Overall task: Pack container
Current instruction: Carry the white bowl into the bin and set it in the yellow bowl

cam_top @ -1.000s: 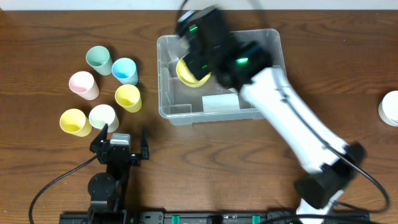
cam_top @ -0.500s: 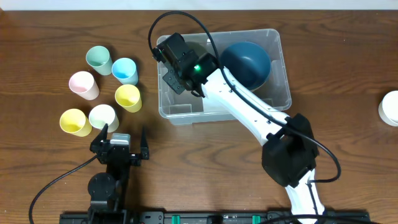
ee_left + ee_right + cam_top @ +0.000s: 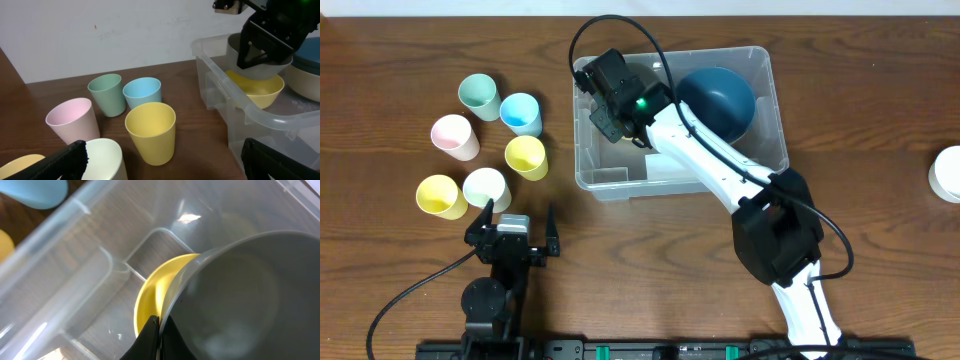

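My right gripper (image 3: 159, 324) was pressed almost shut, fingers pinching the thin rim of a grey bowl (image 3: 240, 295). That's a firm nip on the edge, nothing more in the grasp. The bowl hung tilted inside the container (image 3: 610, 181), right over a yellow bowl (image 3: 150, 297) lying at the left end of the bin. Whether grey touched yellow, I couldn't tell.

My left gripper (image 3: 518, 218) sat down at the near edge with its jaws spread wide, holding nothing and touching nothing.

Under it all was a dark brown wooden table (image 3: 880, 90), and a plain white wall (image 3: 125, 30) stood behind. The container lay at the middle of the table, long side toward me, with my right arm stretched across it.

A dark blue bowl (image 3: 720, 95) filled the bin's right end, just beside my wrist. Left of the bin a cluster of cups stood upright: green cup (image 3: 478, 95), blue cup (image 3: 520, 113), pink cup (image 3: 453, 136), a yellow cup (image 3: 525, 156), a second yellow cup (image 3: 440, 196) and a white cup (image 3: 485, 187) just ahead of my left fingers. Far right, a white round thing (image 3: 948, 172) was cut off by the frame.
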Controlling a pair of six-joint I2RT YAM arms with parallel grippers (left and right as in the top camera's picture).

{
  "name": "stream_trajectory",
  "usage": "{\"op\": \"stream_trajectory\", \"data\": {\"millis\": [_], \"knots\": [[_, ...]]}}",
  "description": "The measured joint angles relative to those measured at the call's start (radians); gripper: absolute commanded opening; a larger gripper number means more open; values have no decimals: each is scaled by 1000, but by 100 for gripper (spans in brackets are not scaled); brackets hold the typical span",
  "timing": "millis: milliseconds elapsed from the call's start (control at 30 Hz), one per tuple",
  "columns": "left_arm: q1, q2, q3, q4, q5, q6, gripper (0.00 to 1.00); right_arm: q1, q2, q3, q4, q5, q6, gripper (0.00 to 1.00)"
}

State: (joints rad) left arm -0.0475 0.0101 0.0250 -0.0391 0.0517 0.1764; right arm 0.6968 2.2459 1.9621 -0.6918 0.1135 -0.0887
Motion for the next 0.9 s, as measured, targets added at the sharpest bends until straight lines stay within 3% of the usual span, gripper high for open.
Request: {"op": "stream_trajectory", "data": {"millis": [100, 133, 600, 900], "knots": [[0, 0, 0, 0, 0, 0, 98, -4, 8, 0, 1, 1, -6, 54], [0, 0, 0, 0, 0, 0, 98, -4, 10, 0, 2, 1, -7, 58], [0, 0, 0, 0, 0, 0, 98, -5, -14, 2, -71, -13, -13, 62], [0, 0, 0, 0, 0, 0, 98, -84, -350, 56, -339, 61, 49, 73]]}}
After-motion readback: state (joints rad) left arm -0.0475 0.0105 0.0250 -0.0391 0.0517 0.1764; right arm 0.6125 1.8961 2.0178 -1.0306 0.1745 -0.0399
